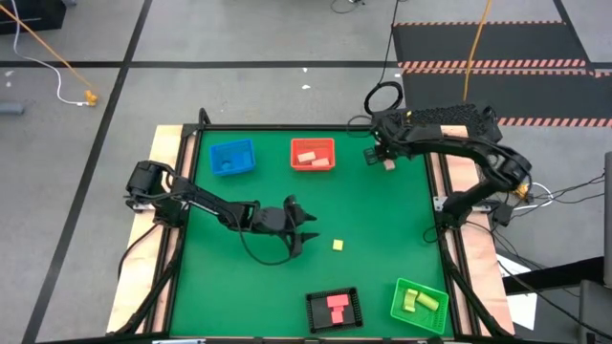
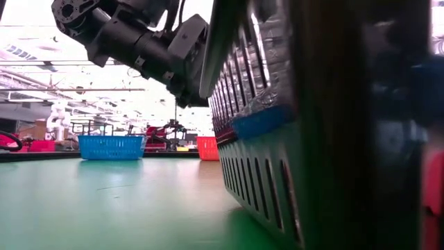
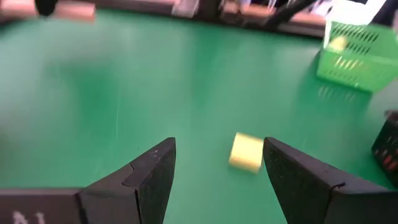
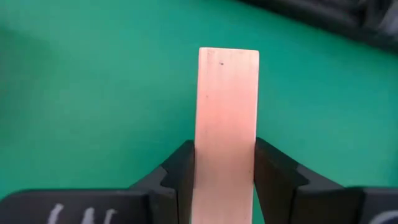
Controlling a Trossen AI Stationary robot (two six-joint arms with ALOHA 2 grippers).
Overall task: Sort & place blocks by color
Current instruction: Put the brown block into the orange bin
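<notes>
Progress: trays mostly filled | left end effector [image 1: 304,232] released, near loose yellow block [image 1: 338,246] on worktop [image 1: 382,220] | right end effector [image 1: 382,157] grasped tan block [image 4: 227,124] beside red tray [image 1: 313,154].

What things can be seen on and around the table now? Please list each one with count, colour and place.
Table: one, green top.
Blue tray: one, far side, a blue block inside.
Red tray: one, far side, tan blocks inside.
Black tray: one, near edge, pink blocks inside.
Green tray: one, near right corner, yellow-green blocks inside.
Yellow block: one, loose on the table, mid-table.
Tan bar: one, held in the right gripper.
Left gripper: open, beside the yellow block.
Right gripper: shut on the tan bar, right of the red tray.
</notes>
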